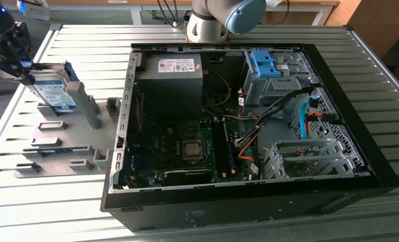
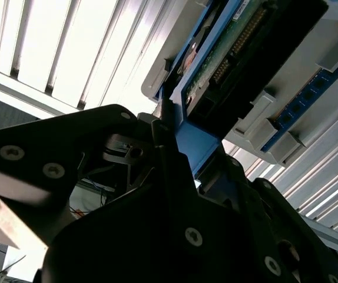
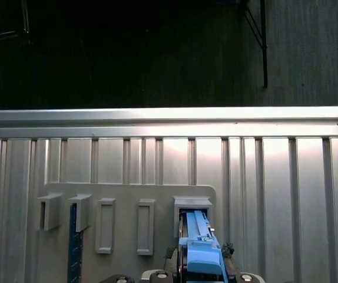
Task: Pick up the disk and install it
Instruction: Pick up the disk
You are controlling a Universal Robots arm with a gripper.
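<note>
disk (image 1: 54, 96): upper left of the frame, upright in the rack (image 1: 64, 151)
rack: left of the computer case (image 1: 253, 206), both on the table (image 1: 381, 75)

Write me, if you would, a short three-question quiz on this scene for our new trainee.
1. True or false: the disk lies flat inside the computer case.
2. The gripper has its jaws: A open above the disk; B shut on the disk's blue rail; C shut on nothing.
3. Fill in: the grey holder stands on the exterior view's ____ of the case.
Key: 1 false, it stands upright at the holder; 2 B; 3 left.
</note>
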